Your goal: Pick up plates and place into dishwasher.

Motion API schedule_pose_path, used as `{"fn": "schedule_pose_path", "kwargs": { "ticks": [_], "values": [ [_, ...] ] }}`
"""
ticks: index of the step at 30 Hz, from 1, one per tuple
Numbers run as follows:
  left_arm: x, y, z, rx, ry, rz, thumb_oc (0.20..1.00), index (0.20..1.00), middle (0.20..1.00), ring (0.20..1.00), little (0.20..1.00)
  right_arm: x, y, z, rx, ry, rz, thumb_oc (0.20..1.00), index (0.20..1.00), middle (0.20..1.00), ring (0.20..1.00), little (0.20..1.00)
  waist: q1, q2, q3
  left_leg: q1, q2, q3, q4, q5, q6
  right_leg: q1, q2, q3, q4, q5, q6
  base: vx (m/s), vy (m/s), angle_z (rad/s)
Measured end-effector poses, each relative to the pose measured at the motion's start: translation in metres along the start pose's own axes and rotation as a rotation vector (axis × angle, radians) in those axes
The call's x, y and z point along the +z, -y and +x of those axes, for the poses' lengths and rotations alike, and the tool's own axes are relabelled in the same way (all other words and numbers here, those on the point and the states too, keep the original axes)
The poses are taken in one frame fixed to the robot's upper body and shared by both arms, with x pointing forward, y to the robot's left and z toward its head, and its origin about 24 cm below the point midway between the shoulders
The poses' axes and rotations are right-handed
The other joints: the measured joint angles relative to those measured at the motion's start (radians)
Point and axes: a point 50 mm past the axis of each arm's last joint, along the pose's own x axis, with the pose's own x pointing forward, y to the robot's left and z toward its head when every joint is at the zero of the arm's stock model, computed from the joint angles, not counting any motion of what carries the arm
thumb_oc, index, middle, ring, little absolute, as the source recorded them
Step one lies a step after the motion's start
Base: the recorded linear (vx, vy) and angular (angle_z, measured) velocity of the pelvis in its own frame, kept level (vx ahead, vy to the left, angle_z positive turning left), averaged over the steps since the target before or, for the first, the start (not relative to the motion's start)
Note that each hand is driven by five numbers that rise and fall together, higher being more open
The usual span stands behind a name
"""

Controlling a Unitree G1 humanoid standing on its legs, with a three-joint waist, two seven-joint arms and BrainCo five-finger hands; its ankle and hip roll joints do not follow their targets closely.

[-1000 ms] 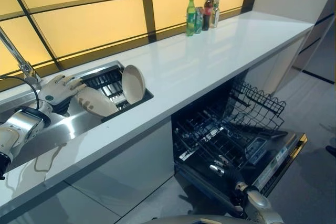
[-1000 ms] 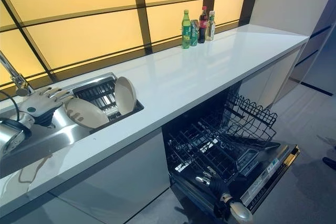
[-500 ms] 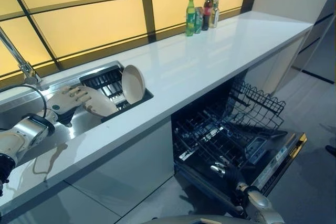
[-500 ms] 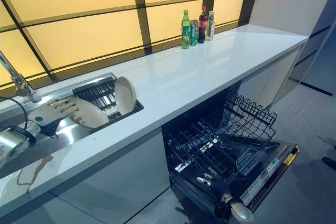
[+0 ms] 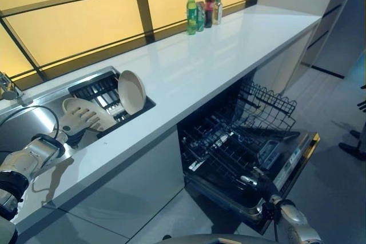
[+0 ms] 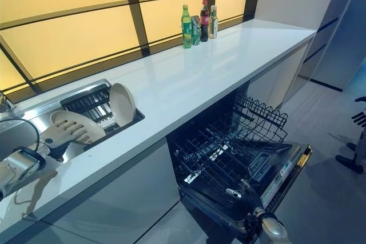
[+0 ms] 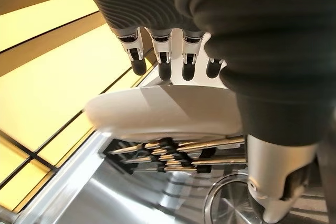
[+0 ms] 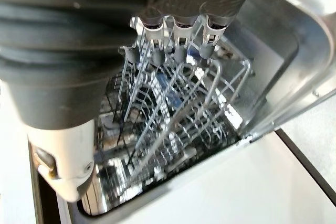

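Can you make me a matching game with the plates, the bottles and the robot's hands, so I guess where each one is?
Things:
1. left hand
2. right hand
3. upright plate
4. bottles

Places:
A. at the far end of the counter, by the window
B. standing on edge in the sink rack
C. over the open dishwasher's lower rack
D. on the plate that lies tilted in the sink

Pairs: 1-D, 2-C, 3-B, 4-A

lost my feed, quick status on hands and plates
Left hand open on flat plate in sink. Right hand open, empty, over dishwasher rack. Second plate upright. Path clear.
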Motion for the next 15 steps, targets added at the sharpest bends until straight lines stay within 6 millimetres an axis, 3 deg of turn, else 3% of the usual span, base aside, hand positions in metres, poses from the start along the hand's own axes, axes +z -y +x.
{"fn": "schedule_pose_path", "kwargs": {
  "ticks": [6,8,9,10,15],
  "values": [
    [-0.002,-0.007,0.008,0.016,-0.037,0.006,1.000,1.000,1.000,1.000,1.000,0.002,0.001,0.001,-0.004,0.007,0.001,1.000,1.000,1.000,1.000,1.000,-0.013,-0.002,0.005,-0.001,0.000,0.003,0.000,0.000,0.000,-0.002,0.000,0.003,0.000,0.001,0.001,-0.01,0.034,-0.01],
    [-0.004,-0.005,0.007,0.007,-0.051,0.008,0.799,0.799,0.799,0.799,0.799,0.005,0.001,0.002,-0.003,0.014,-0.001,1.000,1.000,1.000,1.000,1.000,-0.022,-0.003,0.006,-0.002,0.000,0.004,0.000,0.000,0.000,-0.005,0.000,0.003,0.000,0.001,0.001,-0.04,0.031,-0.01],
    [-0.006,-0.004,0.007,0.003,-0.063,0.009,0.385,0.385,0.385,0.385,0.385,0.006,0.001,0.003,-0.003,0.018,-0.002,1.000,1.000,1.000,1.000,1.000,-0.023,-0.004,0.009,-0.003,0.001,0.005,0.000,0.000,0.000,-0.008,0.000,0.004,0.000,0.001,0.001,-0.04,0.028,-0.03],
    [-0.009,-0.005,0.008,0.001,-0.076,0.015,0.200,0.200,0.200,0.200,0.200,0.007,0.001,0.003,-0.004,0.021,-0.004,1.000,1.000,1.000,1.000,1.000,-0.024,-0.006,0.015,-0.003,0.001,0.006,0.000,0.000,0.000,-0.007,0.001,0.005,0.000,0.001,0.001,-0.04,0.024,-0.03],
    [-0.017,-0.002,0.009,-0.050,-0.123,0.037,0.200,0.200,0.200,0.200,0.200,0.012,0.005,0.005,-0.017,0.036,0.006,1.000,1.000,1.000,1.000,1.000,-0.027,-0.009,0.027,-0.018,0.000,0.010,0.000,0.002,0.003,-0.024,0.001,0.011,0.000,0.007,0.000,-0.02,-0.005,-0.04]
  ]
}}
